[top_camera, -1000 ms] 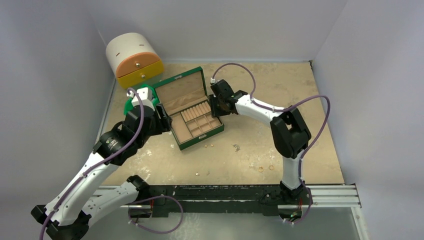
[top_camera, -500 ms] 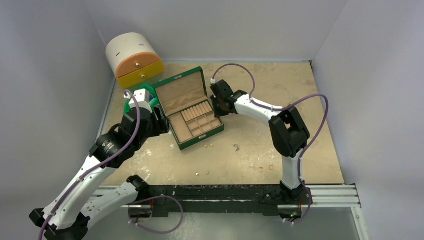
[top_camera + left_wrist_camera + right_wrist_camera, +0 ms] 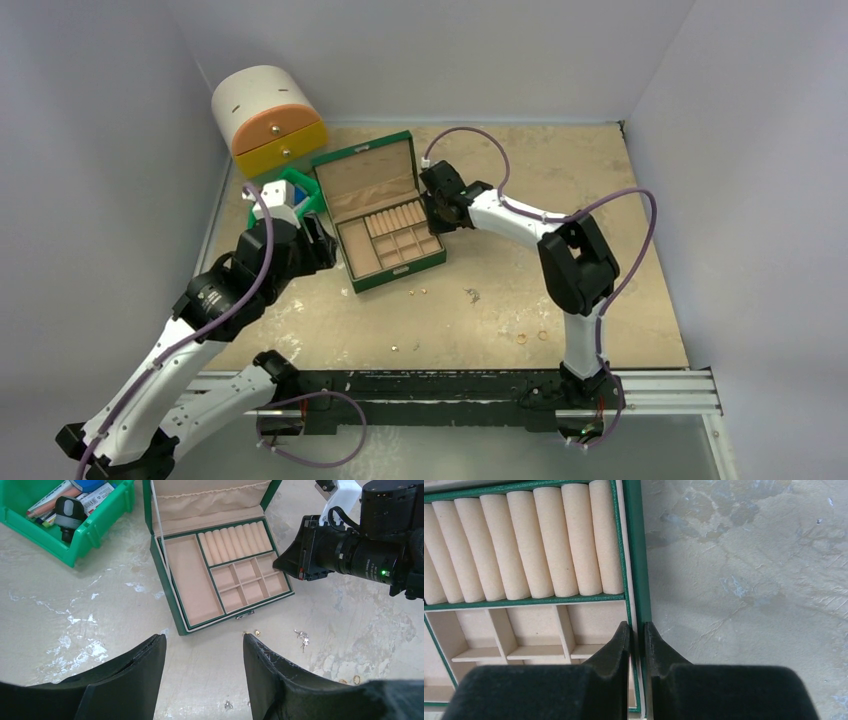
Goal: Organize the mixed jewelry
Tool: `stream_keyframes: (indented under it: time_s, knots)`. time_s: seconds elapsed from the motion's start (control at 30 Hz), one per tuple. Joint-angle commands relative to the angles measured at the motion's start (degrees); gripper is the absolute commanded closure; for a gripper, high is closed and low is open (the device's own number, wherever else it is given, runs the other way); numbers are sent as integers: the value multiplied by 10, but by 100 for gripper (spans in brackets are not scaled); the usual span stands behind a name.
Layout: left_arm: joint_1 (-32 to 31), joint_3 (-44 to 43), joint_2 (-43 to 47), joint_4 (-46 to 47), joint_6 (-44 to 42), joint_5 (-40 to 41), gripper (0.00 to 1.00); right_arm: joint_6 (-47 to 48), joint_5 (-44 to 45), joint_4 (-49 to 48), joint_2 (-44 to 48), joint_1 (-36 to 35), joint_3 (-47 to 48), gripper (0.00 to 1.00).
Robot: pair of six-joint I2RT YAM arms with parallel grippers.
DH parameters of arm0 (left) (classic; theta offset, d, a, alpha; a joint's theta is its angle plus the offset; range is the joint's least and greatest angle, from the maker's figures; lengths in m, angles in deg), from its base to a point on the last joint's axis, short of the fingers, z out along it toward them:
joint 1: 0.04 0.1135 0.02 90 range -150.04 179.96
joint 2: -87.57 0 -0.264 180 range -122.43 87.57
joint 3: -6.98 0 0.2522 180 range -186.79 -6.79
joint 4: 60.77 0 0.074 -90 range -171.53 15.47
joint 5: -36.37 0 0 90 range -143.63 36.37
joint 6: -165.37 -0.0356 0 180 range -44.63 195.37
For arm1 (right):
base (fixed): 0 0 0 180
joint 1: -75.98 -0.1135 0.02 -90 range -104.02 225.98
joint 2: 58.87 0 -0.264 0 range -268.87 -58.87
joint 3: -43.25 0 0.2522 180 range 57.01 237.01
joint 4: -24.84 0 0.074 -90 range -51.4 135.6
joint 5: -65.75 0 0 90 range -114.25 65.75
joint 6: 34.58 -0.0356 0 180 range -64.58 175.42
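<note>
The mixed jewelry lies loose on the table in front of an open green jewelry box [image 3: 385, 215]: gold studs [image 3: 417, 292], a silver charm [image 3: 471, 294], gold rings [image 3: 521, 338] and small pieces [image 3: 396, 348]. In the left wrist view the studs [image 3: 257, 632] and charm [image 3: 302, 637] lie just past my fingertips. My right gripper [image 3: 432, 212] is shut on the box's right wall [image 3: 636, 580], one finger inside and one outside [image 3: 637, 625]. My left gripper [image 3: 320, 245] hovers open and holding nothing [image 3: 204, 639] over bare table near the box's front left corner.
A green plastic bin [image 3: 312, 190] with blue and wooden bits stands left of the box, and shows up again in the left wrist view [image 3: 95, 527]. A round white cabinet with orange and yellow drawers [image 3: 265, 120] sits at the back left corner. Walls close the table on three sides.
The right gripper has closed onto the box's right wall. The box has turned slightly, its lid end shifting right. The left arm has hardly moved.
</note>
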Motion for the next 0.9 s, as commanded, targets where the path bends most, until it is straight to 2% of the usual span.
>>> stream_keyframes:
  time_s: [0.0,0.3,0.67,0.87]
  knots:
    - [3,-5,13,11,-5,4,42,-33,40,7,35,34,-16,100]
    - [3,12,37,26,-6,-8,42,-26,25,-28,104,107,-105,100]
    - [3,57,77,51,-22,-22,41,-17,8,-59,141,110,-165,100]
    - [3,75,74,86,-18,-62,41,68,-28,-119,137,106,-172,100]
